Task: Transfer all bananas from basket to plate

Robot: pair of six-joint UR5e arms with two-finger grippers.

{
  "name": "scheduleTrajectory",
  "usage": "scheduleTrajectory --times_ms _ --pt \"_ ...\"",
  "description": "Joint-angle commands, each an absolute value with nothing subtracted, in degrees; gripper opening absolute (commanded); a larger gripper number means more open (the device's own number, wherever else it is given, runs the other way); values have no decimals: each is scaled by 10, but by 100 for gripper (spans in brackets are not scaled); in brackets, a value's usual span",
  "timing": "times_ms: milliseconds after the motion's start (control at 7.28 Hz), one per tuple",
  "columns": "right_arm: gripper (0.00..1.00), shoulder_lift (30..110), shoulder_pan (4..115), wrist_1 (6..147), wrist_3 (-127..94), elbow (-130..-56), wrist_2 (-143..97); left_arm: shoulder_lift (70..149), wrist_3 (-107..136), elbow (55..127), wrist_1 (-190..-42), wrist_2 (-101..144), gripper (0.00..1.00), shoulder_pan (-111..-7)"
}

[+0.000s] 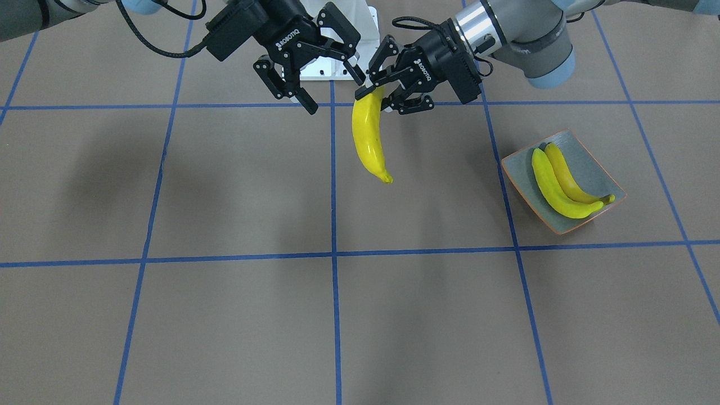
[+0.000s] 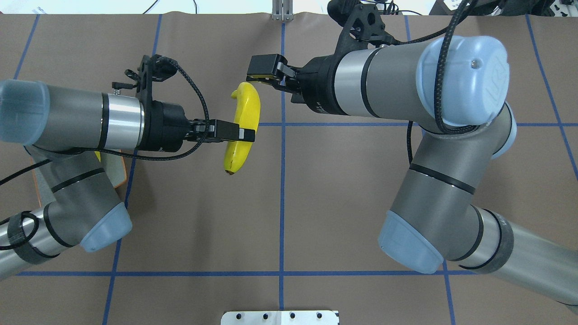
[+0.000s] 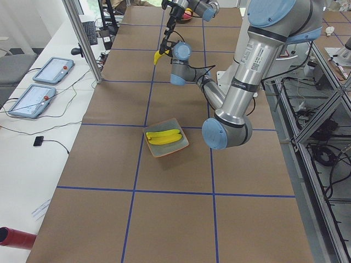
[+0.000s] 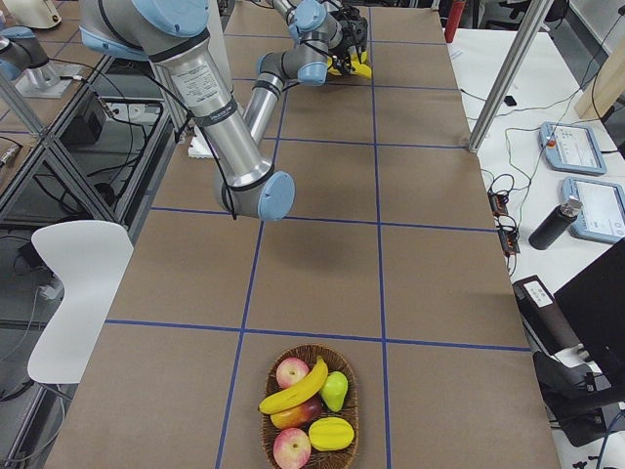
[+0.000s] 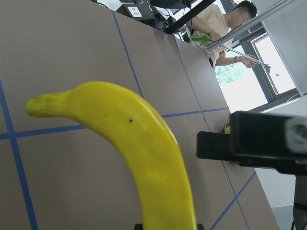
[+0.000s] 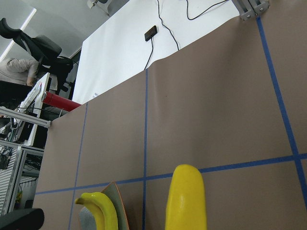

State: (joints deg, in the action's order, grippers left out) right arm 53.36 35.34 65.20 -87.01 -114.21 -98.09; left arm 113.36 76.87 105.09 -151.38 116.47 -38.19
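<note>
Mid-air handover, I'd say: left gripper (image 1: 378, 93) clamped on banana (image 1: 368, 138) held aloft over mid-surface, right gripper (image 1: 336, 94) splayed open just beside it, since basket (image 4: 344, 430) sits at the surface's right end and plate (image 1: 596, 169), holding two bananas (image 1: 554, 188), at the left.

Brown table (image 1: 225, 197) with blue tape grid, white chair (image 4: 76, 278), perhaps a bright window (image 5: 276, 64).
</note>
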Motion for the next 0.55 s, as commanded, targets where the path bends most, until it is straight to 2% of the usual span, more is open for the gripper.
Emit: scheduleTrajectory --times_ms 0,412 --pt "100 589 379 654 -845 -1146 -983 1048 761 1080 -1513 1163 0 -387" --pt "100 648 442 726 -755 -1144 -1021 938 675 1085 -1511 1156 0 -416"
